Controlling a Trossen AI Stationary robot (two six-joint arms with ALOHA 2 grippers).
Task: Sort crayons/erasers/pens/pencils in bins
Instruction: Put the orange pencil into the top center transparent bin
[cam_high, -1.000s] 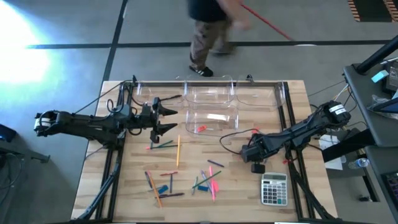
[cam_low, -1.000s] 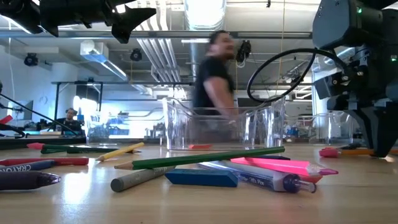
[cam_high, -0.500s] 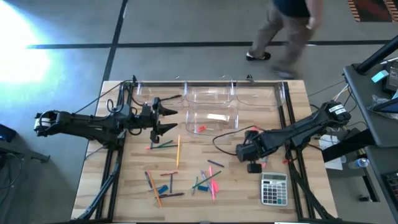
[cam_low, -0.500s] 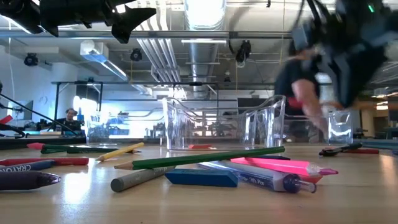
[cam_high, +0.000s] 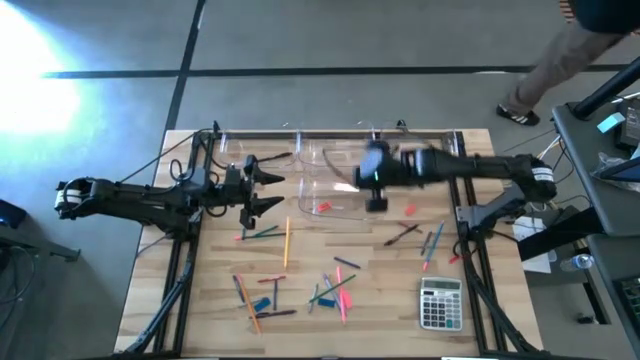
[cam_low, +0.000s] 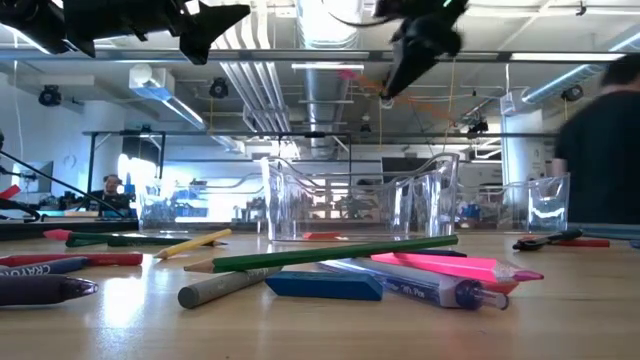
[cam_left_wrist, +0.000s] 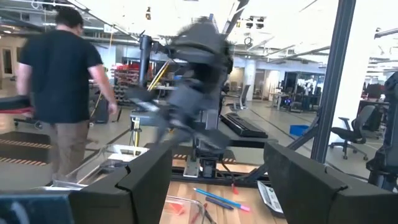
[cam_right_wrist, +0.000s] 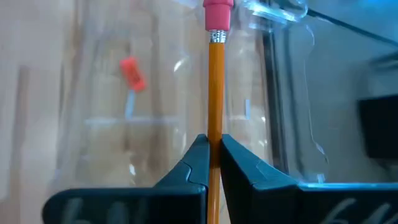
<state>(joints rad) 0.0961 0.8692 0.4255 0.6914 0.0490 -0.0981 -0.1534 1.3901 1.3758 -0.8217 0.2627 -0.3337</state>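
Your right tool (cam_right_wrist: 212, 158) is clamped on an orange pencil (cam_right_wrist: 215, 93) and sits over the clear bins (cam_high: 340, 165) at the far side of the surface (cam_high: 200, 300). Your left tool (cam_high: 268, 192) waits with its fingers apart, holding nothing, near the bins' left end. Most is left, I judge: one bin holds a red eraser (cam_high: 323, 207), while pencils, pens and crayons (cam_high: 290, 290) lie scattered on the near half.

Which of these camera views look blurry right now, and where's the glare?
High view: the right gripper smears with motion over the bins, and glare whitens the floor at upper left. Left wrist view: the right arm is streaked. Right wrist view: the pencil is sharp, the background soft.
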